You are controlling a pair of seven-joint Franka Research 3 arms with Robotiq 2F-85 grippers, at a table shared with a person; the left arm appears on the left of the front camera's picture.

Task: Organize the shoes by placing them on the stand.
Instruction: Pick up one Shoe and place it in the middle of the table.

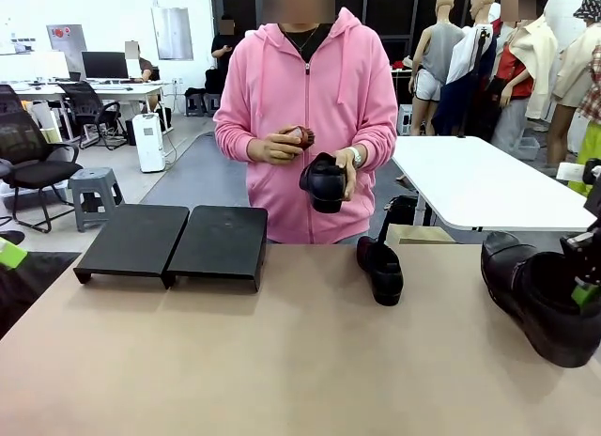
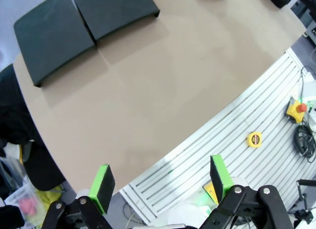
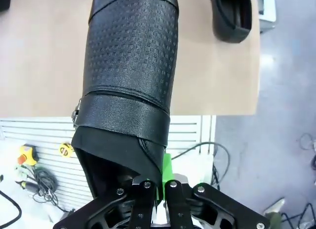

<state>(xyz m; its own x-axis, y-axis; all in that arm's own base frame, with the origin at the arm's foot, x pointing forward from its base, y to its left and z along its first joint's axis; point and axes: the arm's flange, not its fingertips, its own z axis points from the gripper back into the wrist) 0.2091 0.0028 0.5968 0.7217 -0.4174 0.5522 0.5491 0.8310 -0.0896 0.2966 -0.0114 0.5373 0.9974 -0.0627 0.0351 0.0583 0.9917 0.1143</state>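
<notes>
Distance is your headache in the front view: the stand [image 1: 169, 241] sits bare at the far left of the table [image 1: 282, 361], and your right gripper [image 1: 584, 292] is way out at the right edge with the gripped shoe [image 1: 535, 300]. Between them a loose shoe [image 1: 380, 269] lies on the table, and the person across from you holds a third shoe [image 1: 324, 180] in one hand [image 1: 347, 173]. Left wrist view: your left gripper [image 2: 160, 182] hangs spread wide with nothing between the pads, off the near table edge, with the stand up in the top corner. Right wrist view: jaws pressed together on the thin back rim of the gripped shoe's opening, the whole shoe sticking out away from the pads. That's what I'd worry about tbh: small bite, long shoe, so a quick swing could let it pivot or slide out. Carrying it across could also clip the loose shoe or the person's hands, and set down crooked it may hang off a platform edge.
</notes>
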